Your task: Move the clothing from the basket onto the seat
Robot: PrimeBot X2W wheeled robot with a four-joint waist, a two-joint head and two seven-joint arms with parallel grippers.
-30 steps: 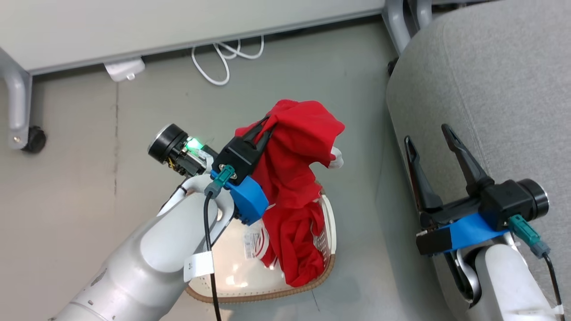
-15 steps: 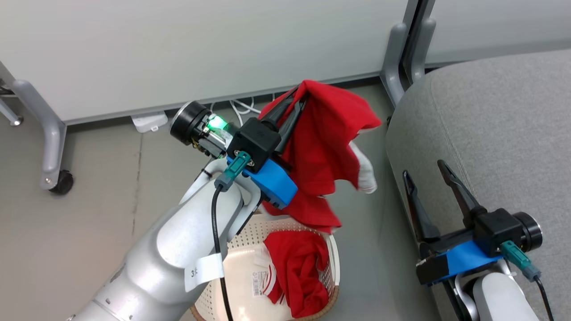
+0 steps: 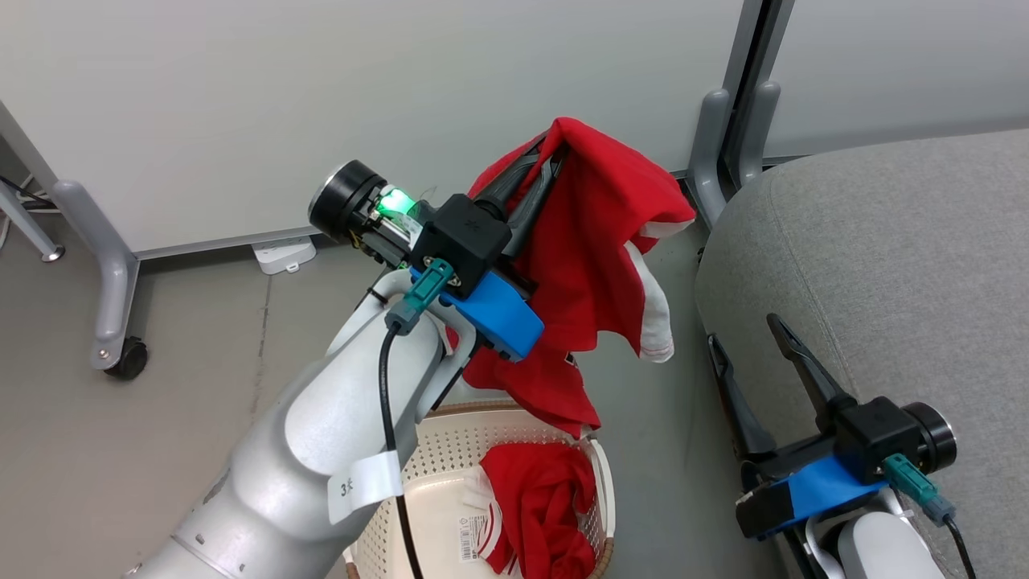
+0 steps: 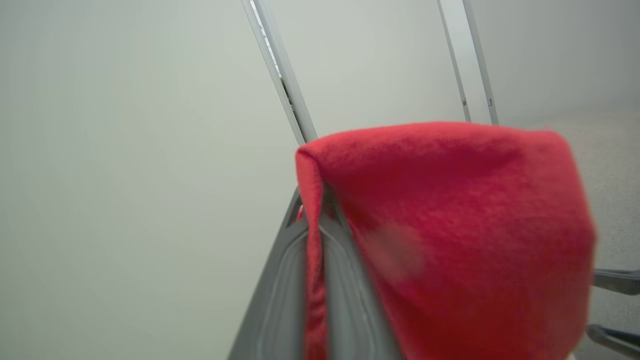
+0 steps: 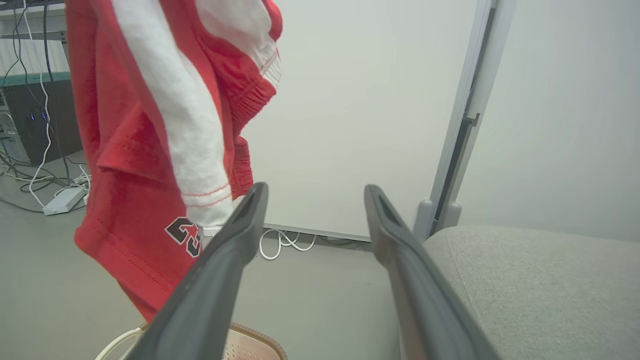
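Observation:
My left gripper (image 3: 543,157) is shut on a red garment (image 3: 599,241) with white trim, which hangs in the air above the basket (image 3: 450,438). In the left wrist view the same red cloth (image 4: 450,225) drapes over my fingers. Another red garment (image 3: 539,507) lies crumpled in the cream perforated basket, beside a paper label. The grey seat (image 3: 884,257) is to the right. My right gripper (image 3: 744,330) stands open with nothing between its fingers, beside the seat's front edge. The right wrist view shows the hanging garment (image 5: 150,125) at upper left and the seat (image 5: 530,280) at lower right.
A pale partition panel (image 3: 362,104) stands behind, on grey legs (image 3: 112,281) with a castor (image 3: 129,358). A white power strip (image 3: 281,253) lies on the grey floor by the panel. More grey posts (image 3: 723,145) stand between the held garment and the seat.
My left gripper has lifted the red garment clear of the basket, leaving the other garment inside. The head view has tilted upward, so the basket now sits lower in it. The right gripper stays open.

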